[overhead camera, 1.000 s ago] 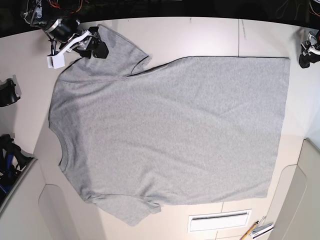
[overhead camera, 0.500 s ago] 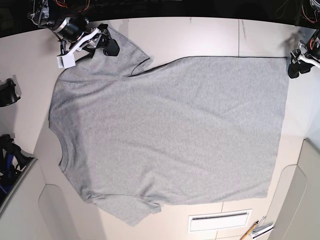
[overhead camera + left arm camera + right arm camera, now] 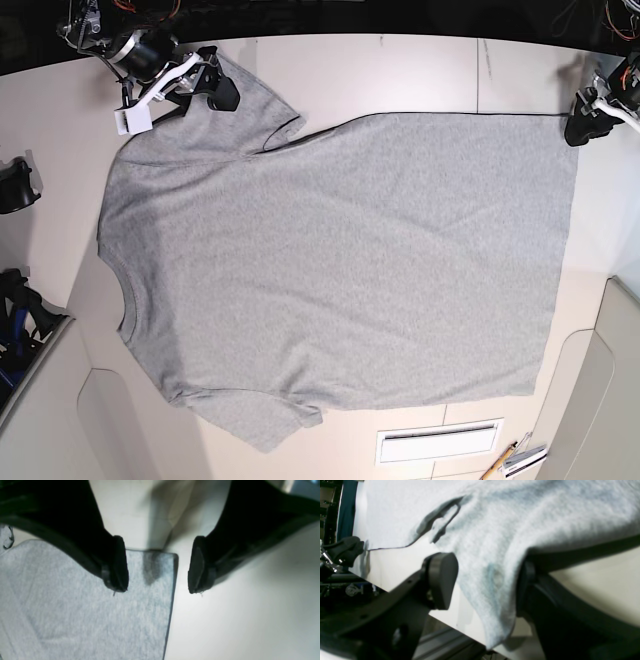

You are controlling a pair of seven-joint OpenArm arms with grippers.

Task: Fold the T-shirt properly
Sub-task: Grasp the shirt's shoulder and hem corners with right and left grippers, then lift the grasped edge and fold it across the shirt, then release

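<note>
Both pincers gape: left (image 3: 157,572) over T-shirt (image 3: 340,270) corner, right (image 3: 482,585) astride sleeve.

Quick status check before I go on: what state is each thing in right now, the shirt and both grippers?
T-shirt: spread flat on the table, unfolded, plain side up; top sleeve edge lifted.
Left gripper: open, straddling the shirt's hem corner, one finger over the cloth, one over bare table.
Right gripper: open, the sleeve between its fingers, not yet clamped.

T-shirt (image 3: 340,270) flat on table (image 3: 400,70) — pencil (image 3: 497,464) beyond its hem corner
</note>
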